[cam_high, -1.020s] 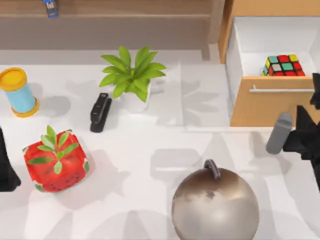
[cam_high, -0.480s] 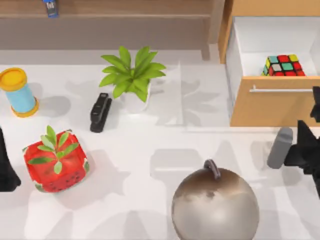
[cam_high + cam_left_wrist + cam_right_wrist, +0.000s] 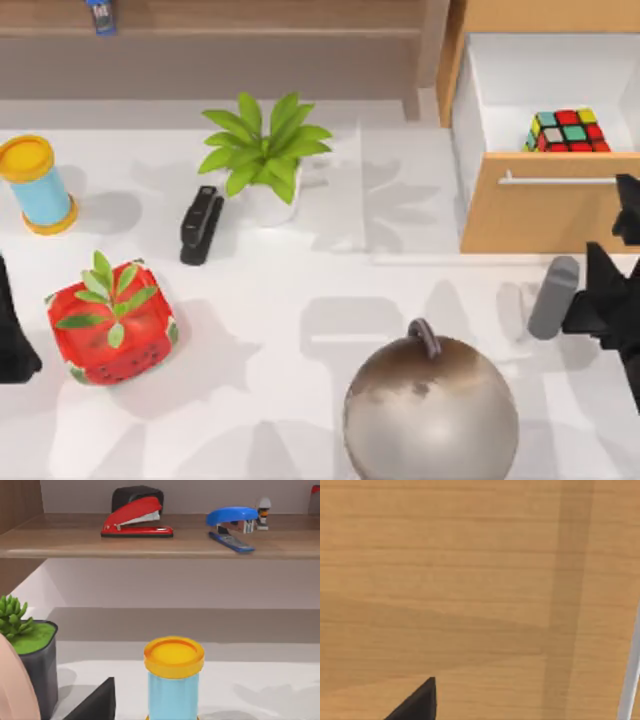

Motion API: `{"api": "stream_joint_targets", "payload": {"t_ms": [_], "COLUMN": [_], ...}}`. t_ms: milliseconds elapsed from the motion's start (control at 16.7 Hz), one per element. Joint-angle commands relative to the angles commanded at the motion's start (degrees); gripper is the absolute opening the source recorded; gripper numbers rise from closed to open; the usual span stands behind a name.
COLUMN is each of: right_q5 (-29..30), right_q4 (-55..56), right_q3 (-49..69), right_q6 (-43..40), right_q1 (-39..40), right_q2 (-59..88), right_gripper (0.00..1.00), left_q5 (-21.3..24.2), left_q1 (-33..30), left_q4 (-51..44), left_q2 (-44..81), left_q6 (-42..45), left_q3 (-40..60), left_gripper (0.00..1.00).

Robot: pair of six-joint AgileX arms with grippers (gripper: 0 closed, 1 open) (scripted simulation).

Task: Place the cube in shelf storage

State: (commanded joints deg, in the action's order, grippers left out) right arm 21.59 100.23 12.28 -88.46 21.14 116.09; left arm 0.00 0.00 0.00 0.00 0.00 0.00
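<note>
The cube sits inside the open drawer of the wooden cabinet at the table's far right corner, w/ its stickers up, near the drawer's front right, just behind the front panel w/ the silver bar handle. The shelf storage runs along the far edge of the table, from the left to just beside the cabinet; in the left wrist view its board carries a red stapler and a blue stapler, well apart. Right gripper is at the right edge, in front of the cabinet; can't tell how its jaws stand. Right wrist view looks at the cabinet's wood face, one dark fingertip in the corner. Left arm is parked at the left edge near the front; jaw state can't be told either. Other items: blue canister w/ yellow lid near the left edge, red strawberry block in front of it, black stapler beside a potted plant mid-table, and a big metallic ball at the front edge.
</note>
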Motion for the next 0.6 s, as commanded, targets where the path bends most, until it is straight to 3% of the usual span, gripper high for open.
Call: {"api": "stream_joint_targets", "payload": {"t_ms": [600], "right_q5": [-5.1], "right_q4": [-11.0], "right_q3": [10.2], "right_q6": [2.1], "right_q1": [11.1], "right_q2": [-2.7], "right_gripper": [1.00], "left_q5": [0.0], "left_q1": [0.0], "left_q4": [0.0], "left_q2": [0.0], "left_q6": [0.0], "left_q3": [0.0], "left_gripper": [1.00]}}
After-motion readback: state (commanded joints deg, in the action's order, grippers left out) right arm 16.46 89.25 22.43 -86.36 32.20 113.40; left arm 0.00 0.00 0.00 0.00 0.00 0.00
